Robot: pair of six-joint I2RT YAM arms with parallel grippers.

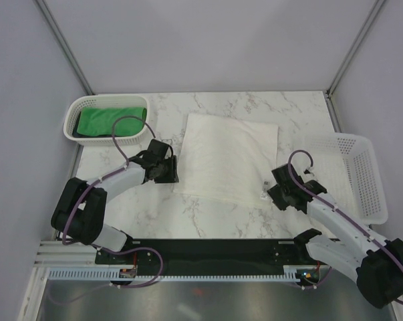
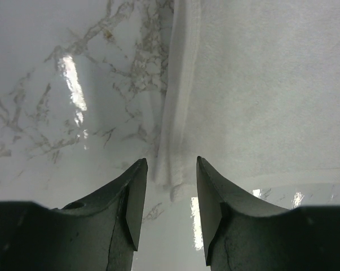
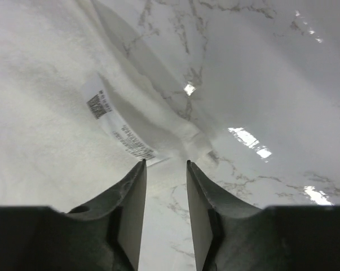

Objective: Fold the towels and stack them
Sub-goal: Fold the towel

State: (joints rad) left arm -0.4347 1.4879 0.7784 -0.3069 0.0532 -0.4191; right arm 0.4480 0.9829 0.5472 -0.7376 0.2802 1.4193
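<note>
A white fluffy towel [image 1: 228,157] lies spread flat in the middle of the marble table. My left gripper [image 1: 173,174] is at its near-left corner. In the left wrist view the left gripper [image 2: 171,164] is open, and the hemmed corner of the white towel [image 2: 260,101] lies on the table just beyond the gap. My right gripper [image 1: 268,194] is at the near-right corner. In the right wrist view it [image 3: 166,164] is open, with the towel's label [image 3: 119,127] just ahead of the tips and the towel's edge between them. A green towel [image 1: 111,120] lies in the left basket.
A white mesh basket [image 1: 73,124] stands at the back left and holds the green towel. A second white mesh basket [image 1: 371,177] stands at the right edge beside my right arm. Grey walls close in the table on three sides.
</note>
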